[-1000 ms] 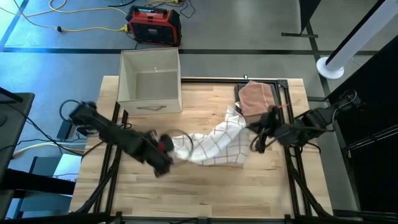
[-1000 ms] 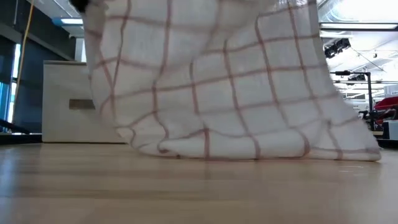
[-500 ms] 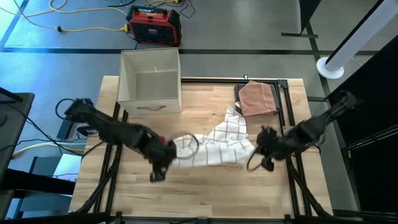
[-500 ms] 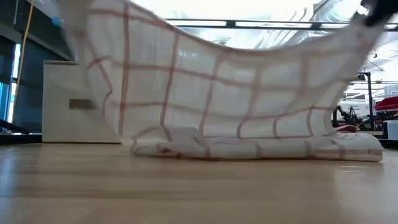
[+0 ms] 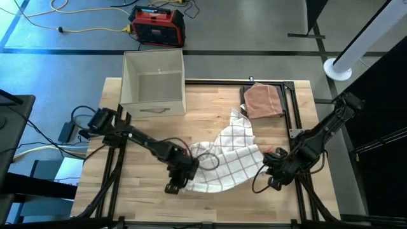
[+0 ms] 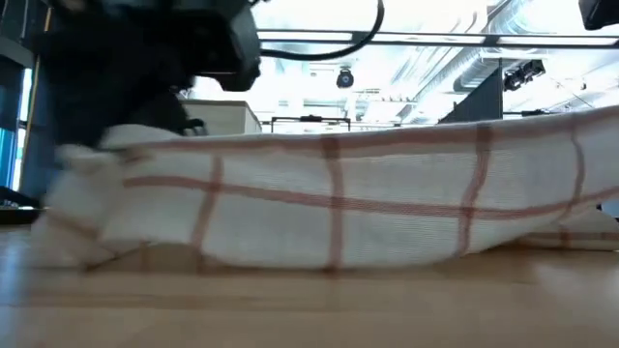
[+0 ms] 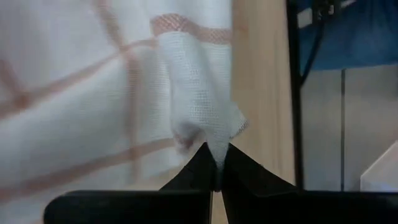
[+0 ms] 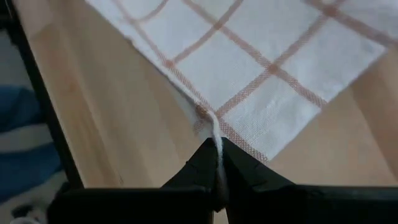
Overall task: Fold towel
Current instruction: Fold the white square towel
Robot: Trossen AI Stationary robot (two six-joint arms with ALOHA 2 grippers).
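Note:
A white towel with a thin red check lies across the middle of the wooden table, its far end reaching toward the folded pink cloth. In the low view the towel stretches across the picture just above the table top. My left gripper is shut on the towel's near left corner. My right gripper is shut on its near right corner. My left gripper pinches a bunched corner of the towel between its two fingertips. The cloth spreads away from the fingers, and its near left end sags onto the table. My right gripper pinches the towel's hemmed edge at a corner between its fingertips. The cloth runs flat away from the fingers, low over the wood.
An open cardboard box stands at the far left of the table. A folded pink cloth lies at the far right, beside the towel's far end. Bare wood shows along the near edge. A red device sits on the floor beyond.
Both grippers have moved toward the table's near edge and come down, drawing the towel's near edge with them. The towel hung high and draped a second ago; now it is spread low, nearly flat, over the table. Its far end has stayed by the pink cloth.

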